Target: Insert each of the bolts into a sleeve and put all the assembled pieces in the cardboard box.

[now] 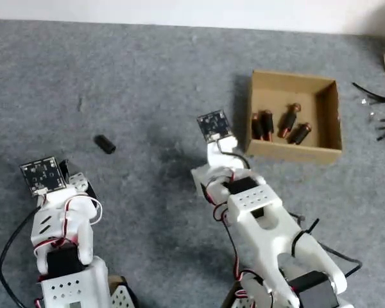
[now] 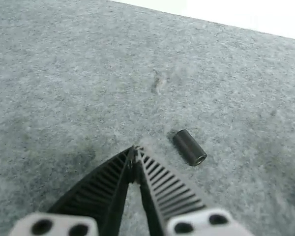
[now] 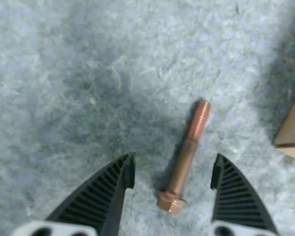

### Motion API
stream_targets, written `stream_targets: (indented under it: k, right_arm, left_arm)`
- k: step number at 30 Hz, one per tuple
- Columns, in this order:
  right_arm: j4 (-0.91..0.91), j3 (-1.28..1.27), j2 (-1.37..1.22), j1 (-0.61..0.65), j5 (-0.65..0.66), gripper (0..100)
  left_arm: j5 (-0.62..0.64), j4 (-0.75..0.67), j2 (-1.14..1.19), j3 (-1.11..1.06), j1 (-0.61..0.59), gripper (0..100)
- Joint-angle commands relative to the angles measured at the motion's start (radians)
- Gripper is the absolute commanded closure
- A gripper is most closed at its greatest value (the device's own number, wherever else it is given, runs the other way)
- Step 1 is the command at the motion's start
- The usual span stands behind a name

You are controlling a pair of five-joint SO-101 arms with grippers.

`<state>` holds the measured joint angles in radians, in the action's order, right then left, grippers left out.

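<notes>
Grey carpet (image 3: 64, 73) bears 1 copper hex-headed bolt (image 3: 188, 150) between the gaping right gripper (image 3: 173, 162); left gripper (image 2: 136, 152) pinched closed.

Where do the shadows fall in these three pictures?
High view: a dark band lies on the carpet beside the cardboard box. Left wrist view: a dim patch spreads by the shut left tool. Right wrist view: shade pools around the bolt inside the open right tool.
</notes>
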<state>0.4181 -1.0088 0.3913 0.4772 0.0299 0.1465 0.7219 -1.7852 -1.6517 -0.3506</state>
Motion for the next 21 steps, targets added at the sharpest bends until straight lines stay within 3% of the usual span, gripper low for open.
stream_targets:
  k: [1, 11, 15, 21]
  right_arm:
    - [-0.025, 0.004, 0.035, 0.002, 0.014, 77.6]
    - [-0.027, -0.031, 0.036, -0.048, 0.014, 77.6]
    - [-0.028, -0.031, 0.036, -0.076, 0.014, 77.6]
    - [-0.028, -0.031, 0.036, -0.076, 0.015, 77.6]
  left_arm:
    - [0.003, -0.023, 0.004, 0.047, -0.002, 98]
    - [0.003, -0.055, 0.074, 0.147, -0.004, 98]
    - [-0.025, -0.081, 0.328, 0.254, -0.001, 98]
    - [-0.041, -0.167, 0.803, 0.427, 0.111, 98]
